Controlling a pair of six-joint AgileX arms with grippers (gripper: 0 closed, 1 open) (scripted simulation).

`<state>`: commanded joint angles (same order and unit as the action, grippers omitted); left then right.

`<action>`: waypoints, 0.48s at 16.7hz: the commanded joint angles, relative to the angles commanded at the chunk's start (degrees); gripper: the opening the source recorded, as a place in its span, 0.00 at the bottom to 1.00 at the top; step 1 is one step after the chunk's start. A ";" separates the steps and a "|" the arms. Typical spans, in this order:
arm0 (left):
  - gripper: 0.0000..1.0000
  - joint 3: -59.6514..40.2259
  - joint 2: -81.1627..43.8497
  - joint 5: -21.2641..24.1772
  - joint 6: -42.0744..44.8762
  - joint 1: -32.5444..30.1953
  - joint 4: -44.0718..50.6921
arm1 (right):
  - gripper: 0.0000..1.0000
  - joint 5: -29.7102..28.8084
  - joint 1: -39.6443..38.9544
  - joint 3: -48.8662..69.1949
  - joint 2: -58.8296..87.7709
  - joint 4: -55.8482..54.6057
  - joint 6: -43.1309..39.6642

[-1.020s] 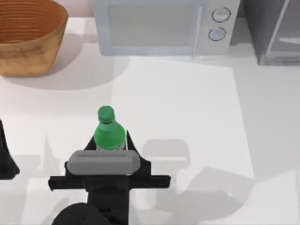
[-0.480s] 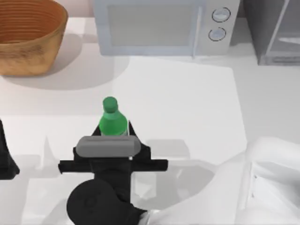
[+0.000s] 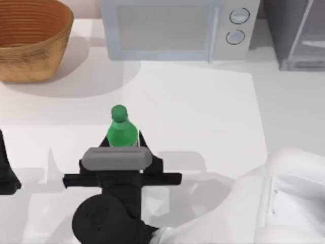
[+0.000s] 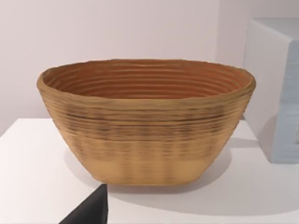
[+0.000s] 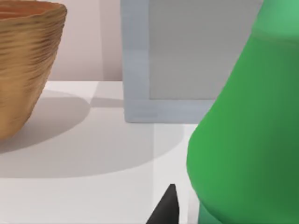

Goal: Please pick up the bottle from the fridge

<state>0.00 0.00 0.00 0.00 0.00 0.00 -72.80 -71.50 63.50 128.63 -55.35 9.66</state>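
The green bottle (image 3: 122, 133) is upright over the table's left-middle, far from the fridge (image 3: 299, 35) at the back right corner. My right gripper (image 3: 123, 145) is shut on the bottle's body, one dark finger on each side, with the cap standing clear beyond it. The right wrist view has the bottle (image 5: 247, 130) close up, beside one dark fingertip (image 5: 166, 207). My left gripper (image 3: 6, 173) is parked at the table's left edge.
A woven basket (image 3: 30, 35) stands at the back left and faces the left wrist camera as the basket (image 4: 145, 121). A silver-white microwave (image 3: 172, 28) with two knobs sits at the back centre. My white right arm (image 3: 269, 203) crosses the front right.
Over the past second the right gripper carried the bottle a little toward the back of the table, and the white arm came into view at the front right. The left arm stayed still.
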 joint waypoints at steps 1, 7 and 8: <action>1.00 0.00 0.00 0.00 0.00 0.00 0.00 | 0.45 0.00 0.00 0.00 0.00 0.00 0.00; 1.00 0.00 0.00 0.00 0.00 0.00 0.00 | 0.90 0.00 0.00 0.00 0.00 0.00 0.00; 1.00 0.00 0.00 0.00 0.00 0.00 0.00 | 0.98 0.00 0.00 0.00 0.00 0.00 0.00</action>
<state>0.00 0.00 0.00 0.00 0.00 0.00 -72.80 -71.50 63.50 128.63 -55.35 9.66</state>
